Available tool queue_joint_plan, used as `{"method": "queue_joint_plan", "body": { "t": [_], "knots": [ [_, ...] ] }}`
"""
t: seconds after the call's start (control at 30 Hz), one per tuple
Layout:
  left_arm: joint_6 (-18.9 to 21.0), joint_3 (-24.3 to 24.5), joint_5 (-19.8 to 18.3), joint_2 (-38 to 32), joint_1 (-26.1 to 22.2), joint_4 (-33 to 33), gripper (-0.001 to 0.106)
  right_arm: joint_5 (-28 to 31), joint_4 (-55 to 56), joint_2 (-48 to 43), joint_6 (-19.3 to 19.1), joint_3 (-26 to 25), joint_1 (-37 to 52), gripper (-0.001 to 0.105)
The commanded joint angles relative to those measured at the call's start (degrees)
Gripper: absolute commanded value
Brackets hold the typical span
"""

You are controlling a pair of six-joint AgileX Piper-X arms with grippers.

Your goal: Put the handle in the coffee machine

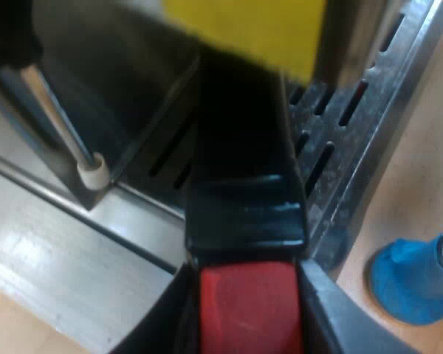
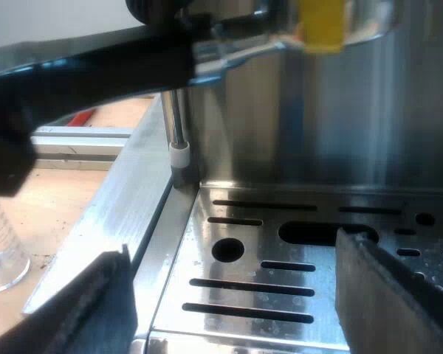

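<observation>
While left end effector [image 1: 245,318] grips handle [image 1: 244,214], yellow tag [image 1: 244,29] blurred.

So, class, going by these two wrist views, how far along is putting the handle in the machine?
Done: the handle is up at the machine front, above the tray.
In hand: the left end effector is shut on its red end.
Left: I cannot tell whether it is locked; turning it home and letting go probably remain. The right end effector hangs open over the tray.
</observation>
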State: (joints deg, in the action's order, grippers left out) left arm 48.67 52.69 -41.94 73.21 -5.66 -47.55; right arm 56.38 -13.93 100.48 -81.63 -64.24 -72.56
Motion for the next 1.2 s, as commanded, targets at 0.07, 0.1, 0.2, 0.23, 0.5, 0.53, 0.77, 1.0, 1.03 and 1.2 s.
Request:
{"method": "queue_joint_plan", "body": {
  "t": [0.07,0.1,0.2,0.23,0.5,0.53,0.77,1.0,1.03,1.2],
  "knots": [
    [-1.0,1.0,-6.0,-1.0,-2.8,0.9,0.000,-0.1,-0.4,-0.3,-0.9,-0.3,0.4,0.060],
    [-1.5,1.0,-6.3,-1.0,-3.0,0.9,0.000,-0.1,-0.4,-0.3,-0.9,-0.3,0.4,0.060],
    [-4.1,1.0,-6.9,-1.2,-2.6,-1.5,0.000,-0.1,-0.4,-0.3,-0.9,-0.3,0.4,0.060],
    [-5.5,1.0,-6.9,-1.2,-2.0,-2.8,0.000,-0.1,-0.4,-0.3,-0.9,-0.3,0.4,0.060],
    [-5.7,1.0,-6.4,-1.2,0.4,-1.6,0.000,-0.1,-0.4,-0.3,-0.9,-0.3,0.4,0.060],
    [-4.5,1.0,-6.0,-1.2,0.4,-0.6,0.000,-0.1,-0.4,-0.3,-0.9,-0.3,0.4,0.060],
    [-3.6,1.0,-5.1,-1.2,0.8,1.6,0.000,-0.1,-0.4,-0.3,-0.9,-0.3,0.4,0.060],
    [-2.9,1.2,-5.2,-1.2,0.8,1.6,0.000,0.2,-0.4,-0.3,-0.9,-0.3,0.4,0.060],
    [-1.0,1.2,-5.2,-1.2,0.8,2.6,0.000,0.4,-0.4,-0.3,-0.9,-0.3,0.4,0.060],
    [2.8,1.4,-6.3,-1.2,0.8,5.0,0.000,0.4,-0.4,-0.3,-0.9,-0.3,0.4,0.060]
  ]
}}
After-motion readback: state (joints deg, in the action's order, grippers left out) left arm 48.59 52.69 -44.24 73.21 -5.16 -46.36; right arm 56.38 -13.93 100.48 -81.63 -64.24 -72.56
